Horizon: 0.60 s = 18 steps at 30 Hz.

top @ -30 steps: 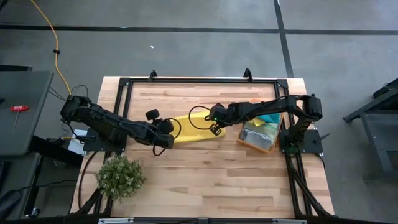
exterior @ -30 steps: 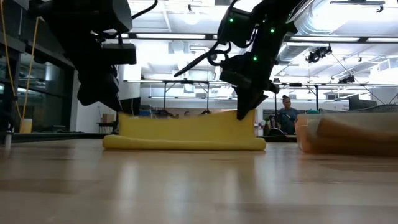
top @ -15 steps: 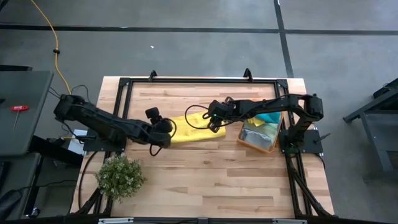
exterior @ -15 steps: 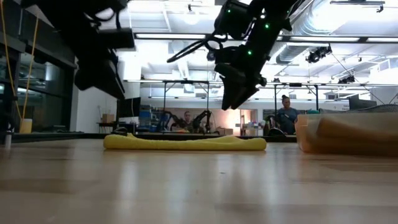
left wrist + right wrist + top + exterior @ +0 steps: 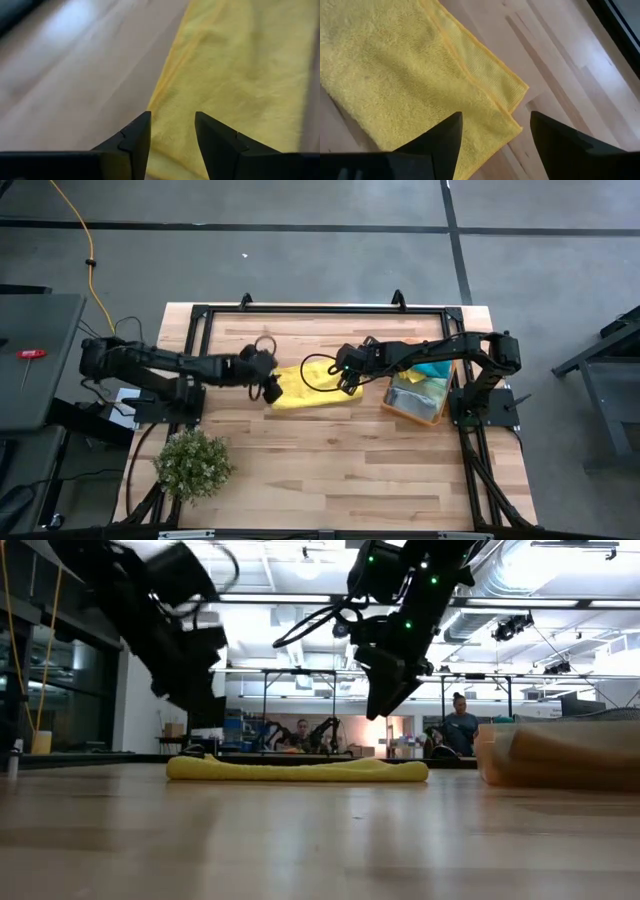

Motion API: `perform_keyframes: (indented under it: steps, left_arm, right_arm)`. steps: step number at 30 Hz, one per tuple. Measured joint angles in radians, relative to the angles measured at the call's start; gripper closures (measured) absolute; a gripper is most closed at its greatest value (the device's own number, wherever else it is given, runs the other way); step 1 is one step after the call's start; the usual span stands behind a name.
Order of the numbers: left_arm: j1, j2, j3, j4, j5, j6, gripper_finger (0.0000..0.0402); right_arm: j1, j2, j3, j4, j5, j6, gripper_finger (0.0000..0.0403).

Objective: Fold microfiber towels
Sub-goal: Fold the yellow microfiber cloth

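Towel: a yellow towel (image 5: 312, 390) lies folded flat near the middle of the table (image 5: 330, 470), a long low strip with soft rounded edges in the low view (image 5: 297, 769).
Towel surface: fuzzy, short pile; a smoother ribbed hem runs along one edge, and two layers show offset at a corner in the right wrist view (image 5: 420, 85).
Table: pale wooden planks with a light sheen, framed by black metal rails.
Left gripper (image 5: 268, 388): above the towel's left end, not touching it; its two dark wedge-shaped fingers (image 5: 135, 142) stand apart with nothing between them.
Right gripper (image 5: 346, 385): above the towel's right end, raised clear of the cloth; its dark fingers (image 5: 440, 142) are spread wide and empty.
Bin: an orange see-through plastic bin (image 5: 420, 400) sits just right of the towel, holding more folded cloths in teal and light green.
Plant: a small bushy green plant (image 5: 192, 463) stands at the table's front left, well apart from the towel.
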Motion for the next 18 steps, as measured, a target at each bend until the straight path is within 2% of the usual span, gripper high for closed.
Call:
perform_keyframes:
  steps: [2, 5, 11, 14, 18]
  left_arm:
    - [0.072, 0.011, -0.002, -0.009, 0.071, -0.012, 0.0261]
    - [0.152, 0.029, -0.001, -0.004, 0.123, -0.034, 0.0265]
    - [0.230, 0.059, -0.001, 0.007, 0.304, -0.044, 0.0266]
    - [0.235, 0.084, -0.001, 0.003, 0.295, -0.043, 0.0266]
    - [0.235, 0.113, -0.001, 0.006, 0.206, -0.017, 0.0266]
  right_arm:
    - [0.000, 0.000, 0.000, 0.001, 0.000, 0.000, 0.0177]
    - [0.000, 0.000, 0.000, 0.003, 0.000, 0.000, 0.0177]
    - [0.000, 0.000, 0.000, 0.007, -0.001, 0.000, 0.0177]
    - [0.000, 0.000, 0.000, 0.007, -0.001, 0.000, 0.0177]
    - [0.001, 0.000, 0.000, 0.008, -0.002, 0.003, 0.0177]
